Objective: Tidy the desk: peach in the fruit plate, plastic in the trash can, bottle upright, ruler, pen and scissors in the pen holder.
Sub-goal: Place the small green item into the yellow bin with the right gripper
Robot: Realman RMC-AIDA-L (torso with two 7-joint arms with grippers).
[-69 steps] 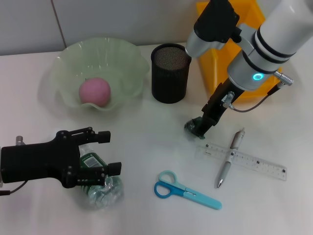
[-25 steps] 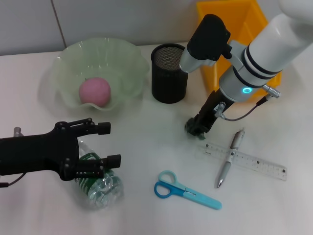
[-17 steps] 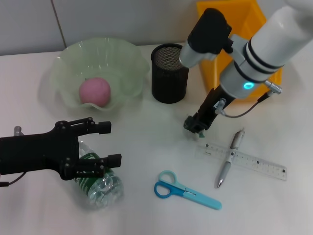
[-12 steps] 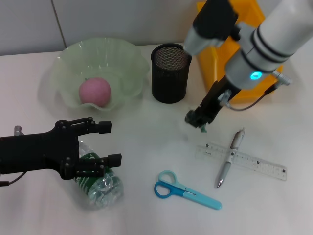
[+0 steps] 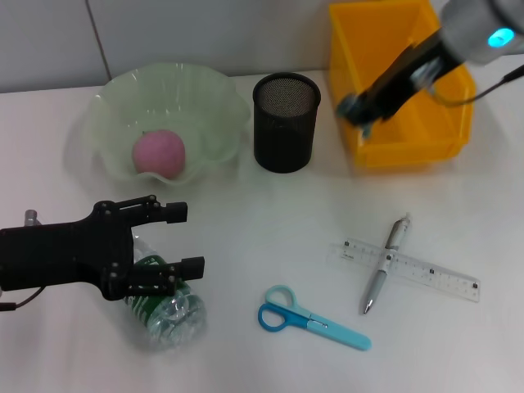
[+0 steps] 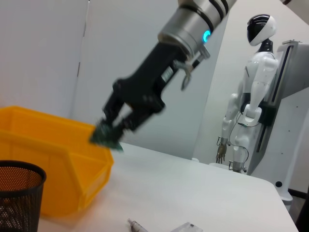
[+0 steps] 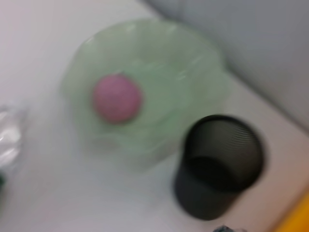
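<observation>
My right gripper (image 5: 354, 107) is shut on a small green plastic scrap (image 6: 106, 137) and holds it in the air over the front left corner of the orange trash bin (image 5: 413, 135); it also shows in the left wrist view (image 6: 115, 126). My left gripper (image 5: 168, 241) is open, in the air above the clear bottle (image 5: 169, 318), which lies on its side. The pink peach (image 5: 158, 153) sits in the green fruit plate (image 5: 214, 94). The pen (image 5: 385, 264) lies across the clear ruler (image 5: 426, 274). The blue scissors (image 5: 315, 319) lie near the front.
The black mesh pen holder (image 5: 284, 123) stands between the plate and the bin (image 6: 53, 162). The right wrist view shows the plate (image 7: 193, 63), the peach (image 7: 117, 97) and the pen holder (image 7: 219, 164). A white humanoid robot (image 6: 251, 96) stands far behind the table.
My right gripper lifted the green plastic scrap off the table and carried it back and to the right, over the orange bin. The left gripper has risen slightly, then stayed still.
</observation>
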